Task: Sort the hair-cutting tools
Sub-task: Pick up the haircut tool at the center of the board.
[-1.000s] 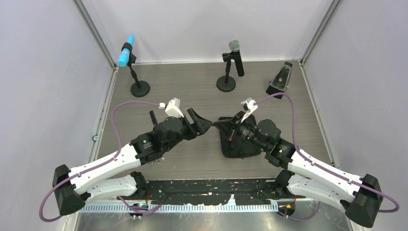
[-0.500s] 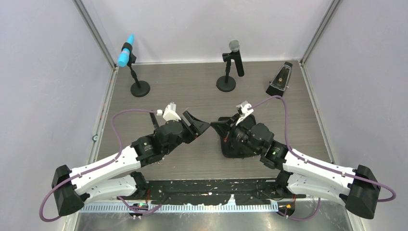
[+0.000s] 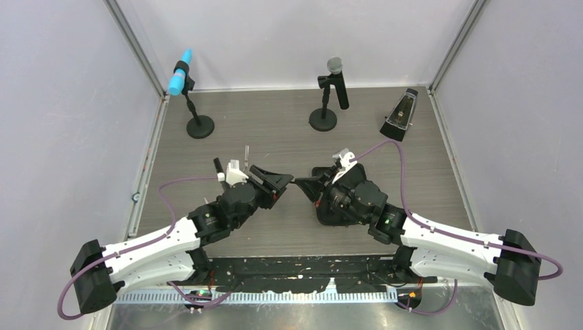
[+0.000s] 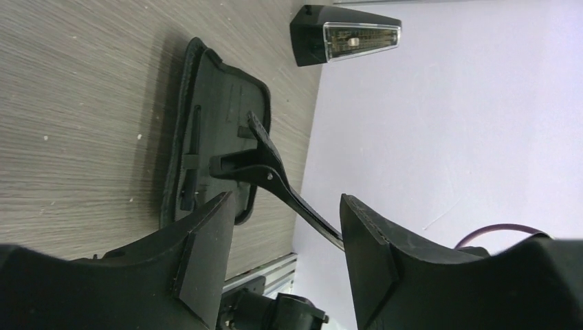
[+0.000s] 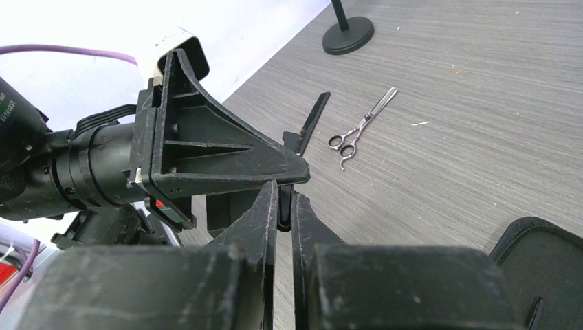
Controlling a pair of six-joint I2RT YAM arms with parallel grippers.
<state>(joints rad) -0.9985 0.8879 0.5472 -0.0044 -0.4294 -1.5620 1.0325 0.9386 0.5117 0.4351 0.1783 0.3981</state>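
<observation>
Grey wood-grain table (image 3: 275, 124), pale walls. At centre, the right gripper (image 5: 283, 192) is pinched tight on a thin black hair clip (image 4: 271, 168), offered toward nine o'clock between the parted, empty jaws of the left gripper (image 4: 285, 199). If the right lets go before those close, the clip likely drops. Scissors (image 5: 357, 130) lie beyond, at eleven o'clock.

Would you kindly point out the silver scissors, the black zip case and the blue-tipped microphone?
silver scissors (image 5: 362, 124): right wrist view, pivot.
black zip case (image 4: 218, 89): left wrist view, inner lining.
blue-tipped microphone (image 3: 180, 77): top external view, blue head.
</observation>
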